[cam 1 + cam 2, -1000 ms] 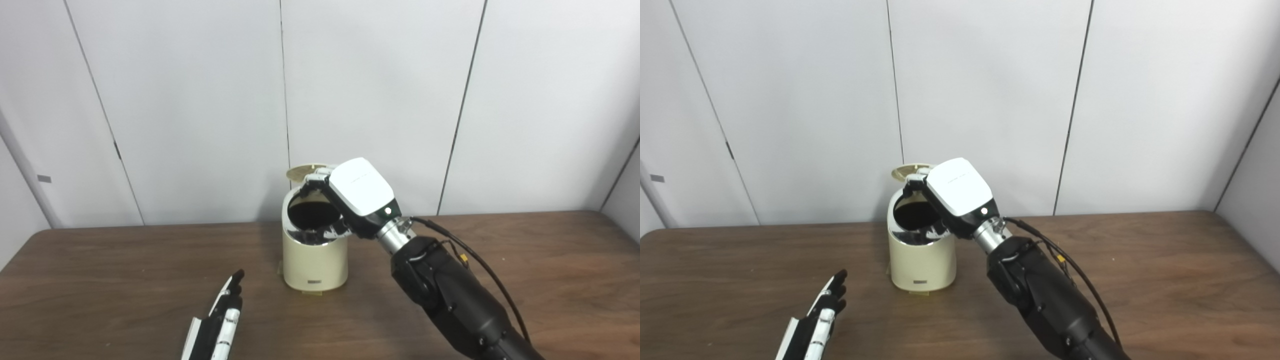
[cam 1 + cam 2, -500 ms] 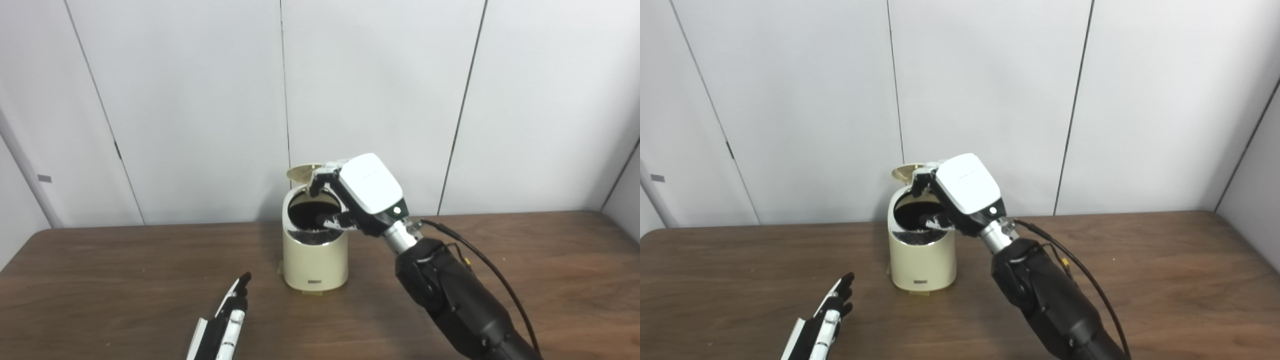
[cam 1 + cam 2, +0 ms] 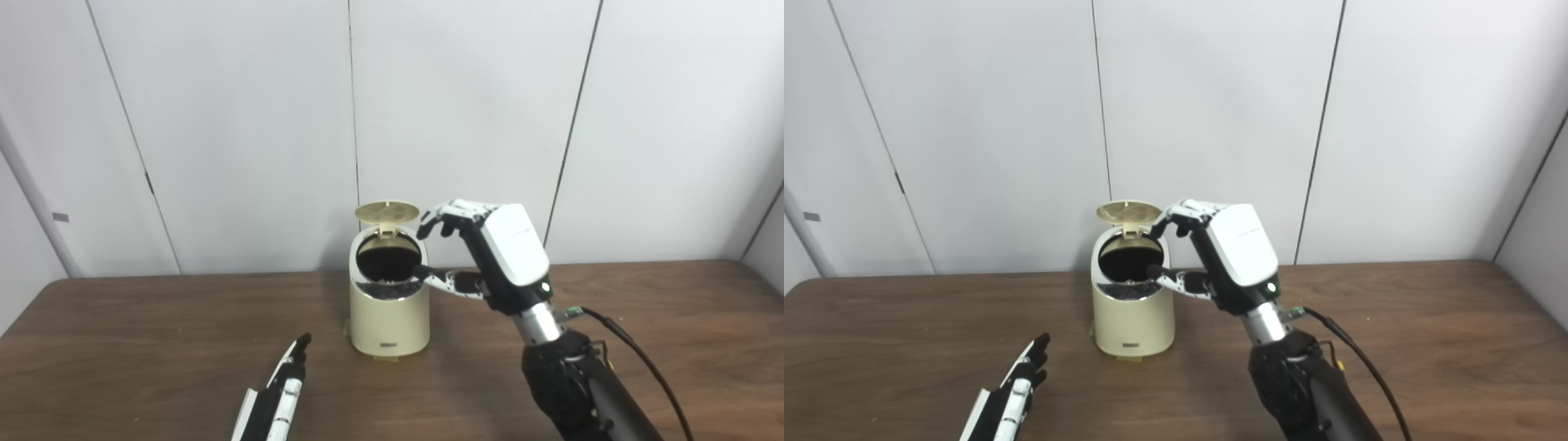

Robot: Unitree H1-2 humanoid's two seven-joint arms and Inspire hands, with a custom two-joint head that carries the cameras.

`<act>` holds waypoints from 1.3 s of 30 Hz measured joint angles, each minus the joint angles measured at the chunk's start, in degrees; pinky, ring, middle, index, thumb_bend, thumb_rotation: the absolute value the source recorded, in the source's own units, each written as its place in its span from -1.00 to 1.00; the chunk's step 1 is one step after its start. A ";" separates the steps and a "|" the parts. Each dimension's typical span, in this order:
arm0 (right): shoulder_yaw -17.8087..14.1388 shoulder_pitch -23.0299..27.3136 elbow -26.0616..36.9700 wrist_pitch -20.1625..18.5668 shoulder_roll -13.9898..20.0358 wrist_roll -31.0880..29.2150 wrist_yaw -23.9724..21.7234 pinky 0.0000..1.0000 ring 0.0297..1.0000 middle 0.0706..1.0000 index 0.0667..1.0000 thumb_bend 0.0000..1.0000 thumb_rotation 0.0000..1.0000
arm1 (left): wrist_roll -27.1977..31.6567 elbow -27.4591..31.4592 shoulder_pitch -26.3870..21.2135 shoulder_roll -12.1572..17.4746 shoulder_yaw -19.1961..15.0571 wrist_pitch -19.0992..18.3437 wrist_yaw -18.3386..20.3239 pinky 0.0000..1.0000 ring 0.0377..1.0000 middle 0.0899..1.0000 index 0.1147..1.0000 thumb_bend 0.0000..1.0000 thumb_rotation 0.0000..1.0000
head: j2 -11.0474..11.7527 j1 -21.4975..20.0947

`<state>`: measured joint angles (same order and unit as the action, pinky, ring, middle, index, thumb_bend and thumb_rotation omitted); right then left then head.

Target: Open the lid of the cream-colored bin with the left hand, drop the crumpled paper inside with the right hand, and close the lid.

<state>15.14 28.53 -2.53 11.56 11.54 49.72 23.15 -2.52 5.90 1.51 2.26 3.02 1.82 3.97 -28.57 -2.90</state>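
White wall panels point(image 3: 465, 110) with dark seams stand behind a brown wooden table point(image 3: 147, 349). On the table, near its far edge, sits a small cream-colored bin point(image 3: 388, 315), round, with a shiny rim and a small label low on its front. Its lid point(image 3: 387, 212) is swung up on the rear hinge, and the dark opening shows; whether the crumpled paper lies inside cannot be told.

The right hand point(image 3: 484, 251) hangs just to the right of the bin's mouth, fingers point(image 3: 450, 211) spread and curved, holding nothing. Its thumb point(image 3: 441, 280) reaches toward the rim on the right side; touching or not cannot be told. A black cable point(image 3: 649, 364) runs along the dark forearm.

The left hand point(image 3: 1020, 383) lies low at the front, left of the bin and well apart from it, fingers straight and pressed together, empty. Nothing stands between either hand and the bin.
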 measured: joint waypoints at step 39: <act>-7.96 -20.85 -2.12 7.15 -4.31 -40.90 -21.54 0.61 0.74 0.75 0.71 -0.66 0.56 | -1.81 -0.02 1.41 -1.14 -1.44 7.94 -2.97 0.86 0.92 0.92 0.90 -0.56 0.89 | -1.58 2.55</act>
<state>7.18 7.68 -4.65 18.71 7.23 8.82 1.61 -4.33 5.89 2.92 1.12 1.58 9.76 0.99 -30.15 -0.35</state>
